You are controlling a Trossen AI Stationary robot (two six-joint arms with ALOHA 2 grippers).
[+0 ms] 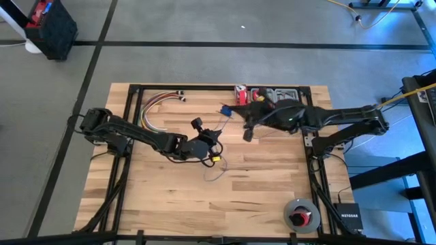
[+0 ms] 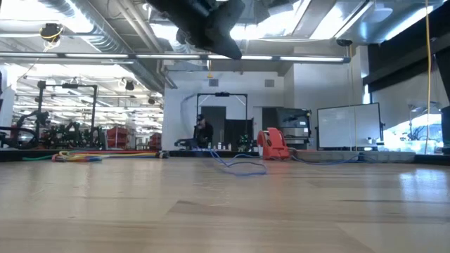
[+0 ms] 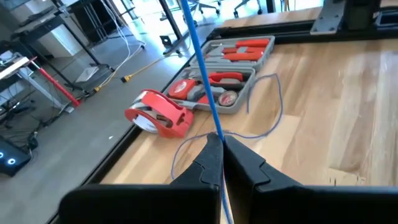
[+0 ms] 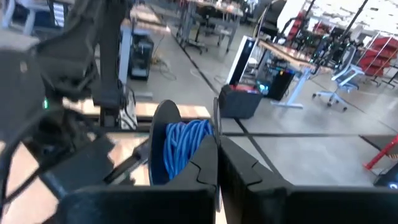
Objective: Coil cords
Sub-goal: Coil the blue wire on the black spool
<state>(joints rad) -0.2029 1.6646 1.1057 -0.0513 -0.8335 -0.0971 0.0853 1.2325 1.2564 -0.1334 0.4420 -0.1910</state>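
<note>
The cord is a thin blue wire. Part of it is wound into a coil (image 4: 183, 149) against a black disc (image 4: 163, 118), lifted above the table's far middle with my right gripper (image 4: 216, 146) shut beside it; the high view shows this coil (image 1: 224, 109) as a blue spot. From there the cord (image 3: 199, 56) slants down to my left gripper (image 3: 217, 142), which is shut on it over the table's middle (image 1: 216, 141). Beyond the left gripper, a slack loop (image 3: 264, 112) lies on the wood. My left gripper pinches a single strand of the cord (image 3: 214, 127) between its two fingertips, slanting down toward the table's right. The strand runs straight and taut up from the fingers, and the part beyond them lies slack on the table. My right gripper is shut on a thin dark edge (image 4: 216, 121) that stands up between its fingertips beside the blue coil. The fingers reach nearly level from the table's right. Coil and disc hang clear of the table.
A bundle of red, yellow and white wires (image 1: 160, 105) lies at the far left. A grey tool tray (image 3: 224, 68) and a red tape measure (image 3: 158, 115) sit at the far edge. A round grey and red object (image 1: 302, 215) rests at the near right corner.
</note>
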